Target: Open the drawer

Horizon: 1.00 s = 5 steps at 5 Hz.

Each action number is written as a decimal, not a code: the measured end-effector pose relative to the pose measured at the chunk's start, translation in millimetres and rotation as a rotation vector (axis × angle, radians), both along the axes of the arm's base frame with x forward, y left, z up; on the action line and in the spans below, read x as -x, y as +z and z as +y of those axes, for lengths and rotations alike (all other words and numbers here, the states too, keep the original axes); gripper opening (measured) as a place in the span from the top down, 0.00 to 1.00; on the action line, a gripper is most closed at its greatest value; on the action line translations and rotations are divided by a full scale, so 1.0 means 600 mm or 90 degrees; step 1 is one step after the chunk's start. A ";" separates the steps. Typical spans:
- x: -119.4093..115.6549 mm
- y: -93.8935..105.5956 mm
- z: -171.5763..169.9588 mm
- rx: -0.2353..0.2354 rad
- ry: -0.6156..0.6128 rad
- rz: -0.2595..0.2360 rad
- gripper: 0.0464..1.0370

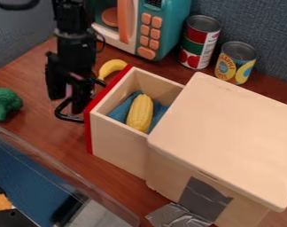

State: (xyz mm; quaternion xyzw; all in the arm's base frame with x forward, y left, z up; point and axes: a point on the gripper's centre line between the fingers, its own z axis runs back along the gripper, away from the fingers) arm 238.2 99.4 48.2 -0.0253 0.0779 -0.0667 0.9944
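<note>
The gripper is being held by the handle at left; whether its jaws are being kept apart or together cannot be told. Left of the cabinet, corn is being contained in the open drawer.

Corn is lying on cloth in the drawer, left of the box. Behind, two cans are standing right of the microwave. A banana is resting by the drawer's far corner; broccoli is sitting farther left.
</note>
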 end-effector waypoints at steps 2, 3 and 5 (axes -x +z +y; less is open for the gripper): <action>0.002 0.106 -0.032 0.000 0.013 -0.082 0.04; -0.005 0.142 -0.074 -0.001 0.035 -0.097 0.04; -0.038 0.144 -0.161 0.018 0.071 -0.153 0.04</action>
